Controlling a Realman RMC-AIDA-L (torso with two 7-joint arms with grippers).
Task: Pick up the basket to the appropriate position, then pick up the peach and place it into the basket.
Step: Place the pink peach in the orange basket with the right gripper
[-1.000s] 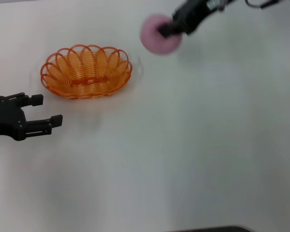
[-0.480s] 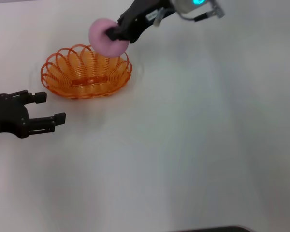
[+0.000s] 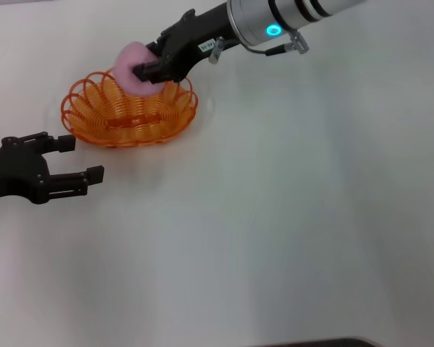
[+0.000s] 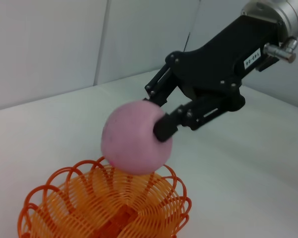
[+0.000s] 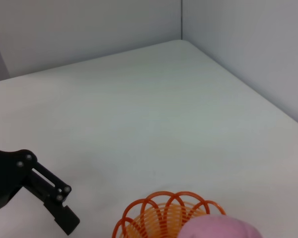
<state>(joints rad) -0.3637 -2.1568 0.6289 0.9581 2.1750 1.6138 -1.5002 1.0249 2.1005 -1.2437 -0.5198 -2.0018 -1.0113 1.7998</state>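
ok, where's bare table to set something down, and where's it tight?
Free: the table in front of and right of the basket. Tight: the far left, where the right gripper holds the peach over the basket, and the open left gripper sits just in front.

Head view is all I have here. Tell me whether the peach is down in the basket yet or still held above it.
Observer: The left wrist view shows the peach held just above the basket rim, not resting inside.
Operator: Confirm the grip for me.
Observer: The right gripper is shut on the peach, one finger pressed into the side facing that camera.
Operator: Report what is behind the table.
Observer: The right wrist view shows plain walls meeting in a corner beyond the table.
Operator: Report the left gripper.
Observer: The left gripper is open, on the near side of the basket, touching nothing.
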